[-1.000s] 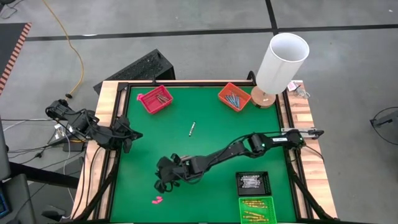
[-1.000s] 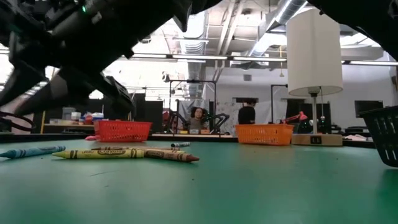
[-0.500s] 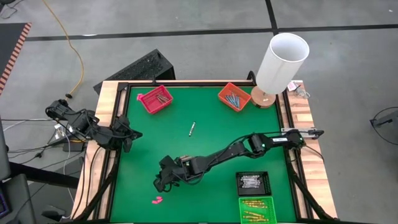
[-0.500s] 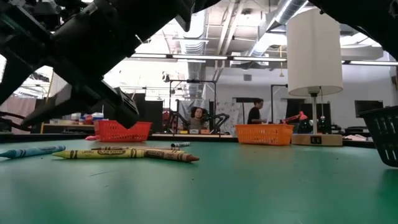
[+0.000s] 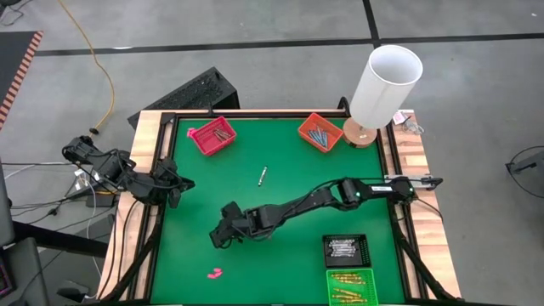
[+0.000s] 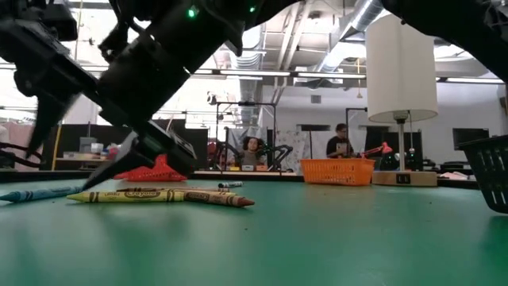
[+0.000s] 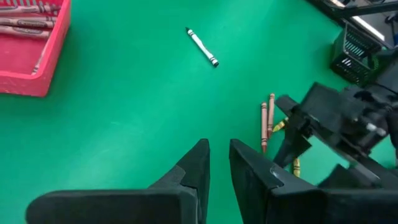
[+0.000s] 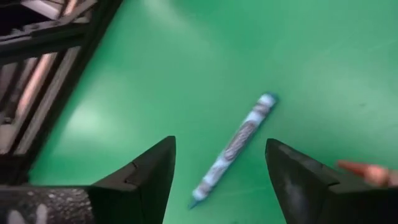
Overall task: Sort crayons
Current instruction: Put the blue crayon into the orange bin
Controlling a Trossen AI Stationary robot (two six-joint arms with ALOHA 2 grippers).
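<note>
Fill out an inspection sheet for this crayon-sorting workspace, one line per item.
Surface: green table mat in a wooden frame.
Job's things: blue crayon loose between the right gripper's fingers; yellow crayon and brown crayon beside it; white crayon lying alone; more crayons in red tray, orange tray, black tray, green tray.
Clutter: pink lump; lamp.
Grippers: right gripper open, low over the blue crayon; left gripper at the left edge, fingers slightly apart, empty.
Cables: yellow cable on the floor.
Surroundings: people beyond the table.
</note>
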